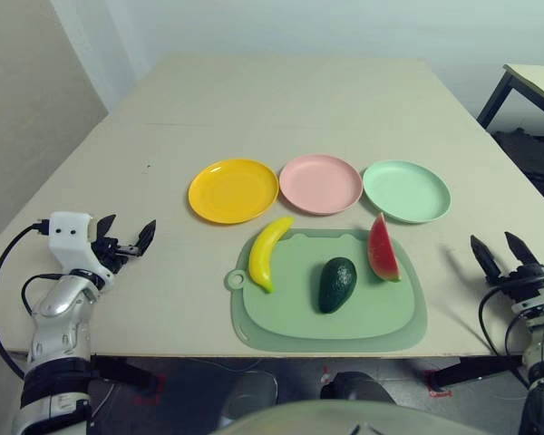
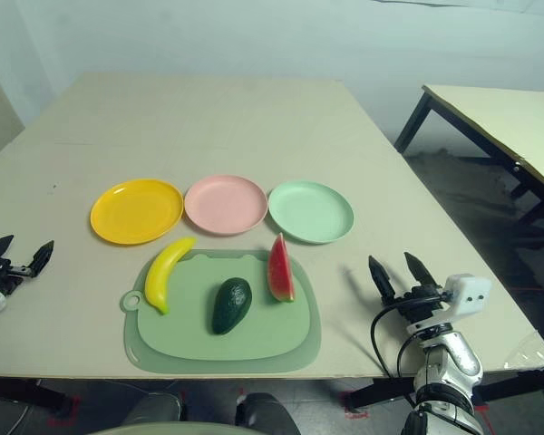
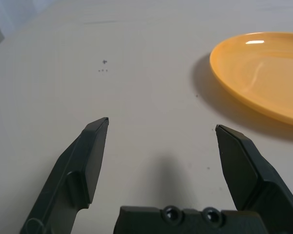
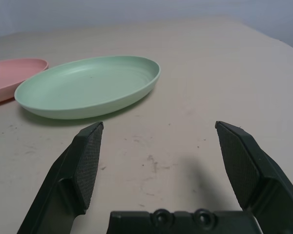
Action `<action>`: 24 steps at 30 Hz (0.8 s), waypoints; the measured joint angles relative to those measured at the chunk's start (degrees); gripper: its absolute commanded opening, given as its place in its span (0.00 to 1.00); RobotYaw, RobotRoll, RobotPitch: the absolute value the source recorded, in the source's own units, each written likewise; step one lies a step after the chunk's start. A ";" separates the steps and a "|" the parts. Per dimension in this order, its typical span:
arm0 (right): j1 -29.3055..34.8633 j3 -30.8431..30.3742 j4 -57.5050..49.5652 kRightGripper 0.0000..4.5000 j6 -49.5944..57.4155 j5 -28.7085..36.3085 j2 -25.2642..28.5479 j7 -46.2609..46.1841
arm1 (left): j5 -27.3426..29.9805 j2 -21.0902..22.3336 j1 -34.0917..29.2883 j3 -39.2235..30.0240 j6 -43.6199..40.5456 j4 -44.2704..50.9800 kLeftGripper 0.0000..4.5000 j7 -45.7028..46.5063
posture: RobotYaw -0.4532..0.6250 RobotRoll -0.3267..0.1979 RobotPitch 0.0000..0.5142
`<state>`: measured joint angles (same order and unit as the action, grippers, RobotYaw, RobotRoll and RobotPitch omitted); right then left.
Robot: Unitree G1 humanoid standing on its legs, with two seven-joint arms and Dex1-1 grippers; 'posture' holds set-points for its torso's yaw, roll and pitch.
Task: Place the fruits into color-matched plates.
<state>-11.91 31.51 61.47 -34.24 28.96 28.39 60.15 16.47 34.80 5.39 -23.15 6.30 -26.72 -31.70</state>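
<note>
Left gripper (image 1: 127, 237) at the table's (image 1: 281, 100) left edge, fingers spread wide, empty, touching nothing. Yellow plate (image 1: 233, 190) lies at about 2 o'clock from it, then pink plate (image 1: 320, 184) and green plate (image 1: 406, 191) in a row. Nearer on the mat (image 1: 281, 326): banana (image 1: 267, 253) overhanging its far left corner, avocado (image 1: 337, 285) in the middle, watermelon wedge (image 1: 382, 248) on its right side. Right gripper (image 1: 499, 254) at the right edge, spread wide, empty; green plate at 11 o'clock, wedge at 9 o'clock.
</note>
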 measured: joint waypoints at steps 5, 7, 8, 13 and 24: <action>0.09 0.39 0.68 1.00 -1.17 0.07 -0.15 0.10 | -0.39 0.52 0.95 0.03 -0.09 -0.61 0.99 -0.55 | 0.54 0.62 0.00; -0.16 0.45 1.17 1.00 -1.34 0.06 -0.16 0.04 | -0.51 1.03 1.24 0.03 -0.09 -0.61 0.99 -0.66 | 0.54 0.62 0.00; -0.31 0.47 1.51 1.00 -1.41 0.04 -0.15 0.05 | -0.52 1.26 1.24 0.01 -0.09 -0.61 0.99 -0.71 | 0.54 0.62 0.00; -1.10 0.51 3.30 1.00 -1.39 -0.09 0.40 0.42 | -0.47 1.12 -0.68 -0.05 -0.08 -0.30 0.99 -0.57 | 0.55 0.62 0.00; -0.69 1.72 6.34 1.00 1.04 0.23 6.04 3.67 | 11.07 -4.56 -4.47 3.61 -0.59 12.07 0.99 -16.82 | 0.51 0.62 0.00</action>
<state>-12.60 33.23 67.81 -33.20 29.19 34.43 63.82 27.53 30.23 0.93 -19.54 5.72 -14.65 -48.51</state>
